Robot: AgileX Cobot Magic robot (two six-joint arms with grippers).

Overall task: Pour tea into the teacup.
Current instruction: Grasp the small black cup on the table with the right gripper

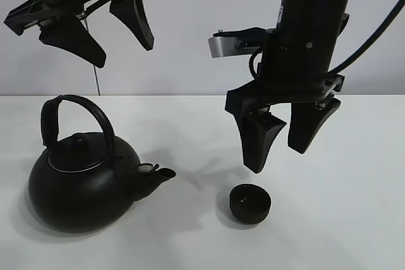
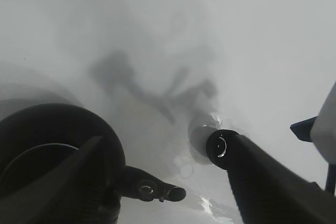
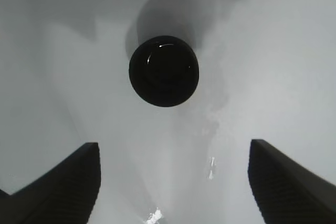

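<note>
At lower centre of the exterior high view, the teacup (image 1: pixel 250 203) stood on the table (image 1: pixel 354 219), near the spout of the kettle (image 1: pixel 82 184), with the right gripper (image 1: pixel 278 158) above it, jaws spread and empty. At upper left the left gripper (image 1: pixel 124 55) hung over the kettle, jaws spread. Pouring was judged not begun; next, the right gripper must descend and close on the teacup.

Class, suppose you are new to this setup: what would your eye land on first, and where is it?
The big round black kettle with an arched handle sits at the left of the white table, its spout pointing toward the small matte-black handleless teacup near the middle. The right gripper hangs open close above the teacup; the left gripper hangs open high over the kettle.
</note>
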